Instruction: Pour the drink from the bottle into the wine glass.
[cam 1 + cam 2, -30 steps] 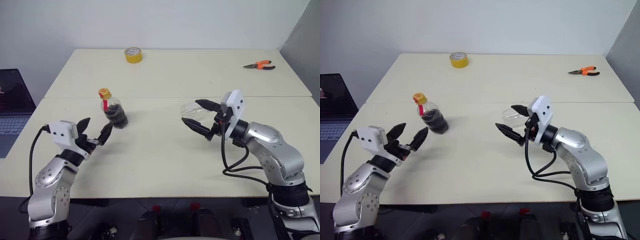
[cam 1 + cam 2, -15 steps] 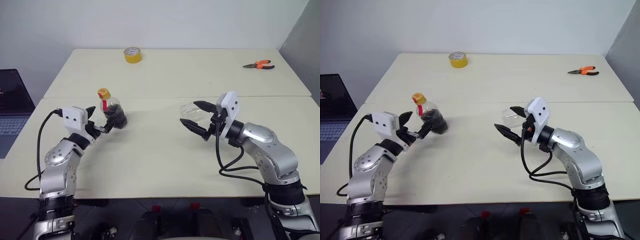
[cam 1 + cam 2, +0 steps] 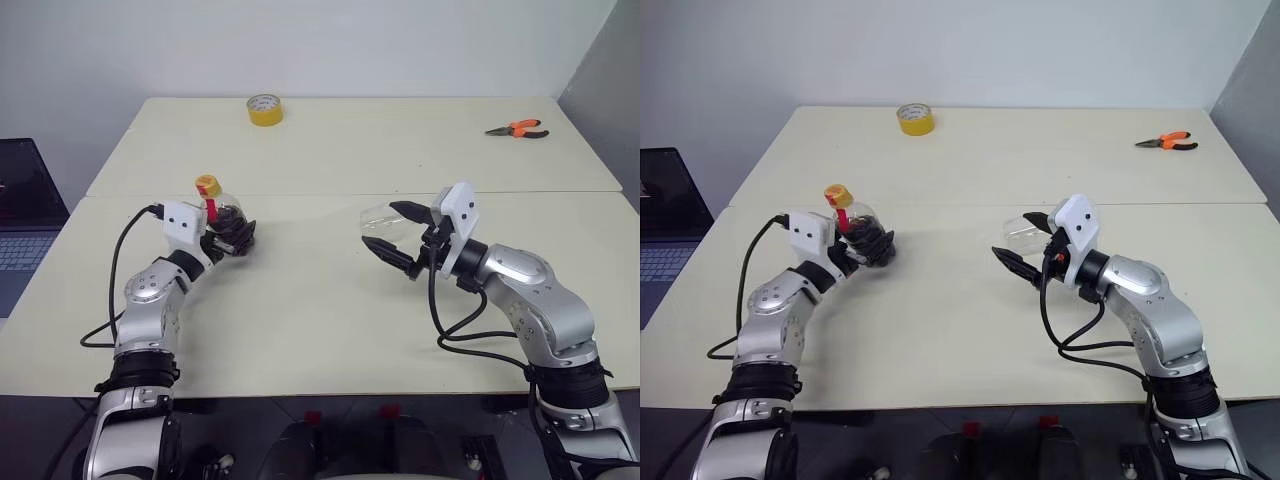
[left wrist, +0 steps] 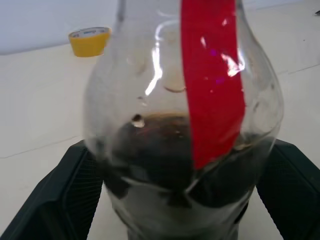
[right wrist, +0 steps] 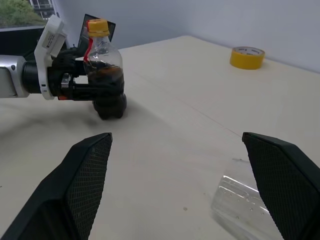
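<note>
Left pincer (image 3: 868, 250) straddles the bottle (image 3: 862, 235) at its ribbed belly, not visibly clamped, a light, squashy, slick thing; right pincer (image 3: 1025, 246) gapes around the fragile wine glass (image 3: 1021, 236).

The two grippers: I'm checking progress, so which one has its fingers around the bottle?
The left gripper: its fingers flank the bottle. The right gripper hovers open by the wine glass.

Both head eyes look forward and down over the counter (image 3: 330, 310), sharing everything. The left wrist camera sits close behind the bottle (image 4: 182, 130), tape roll (image 4: 89, 41) at eleven o'clock. The right wrist camera faces across, sharing both.
</note>
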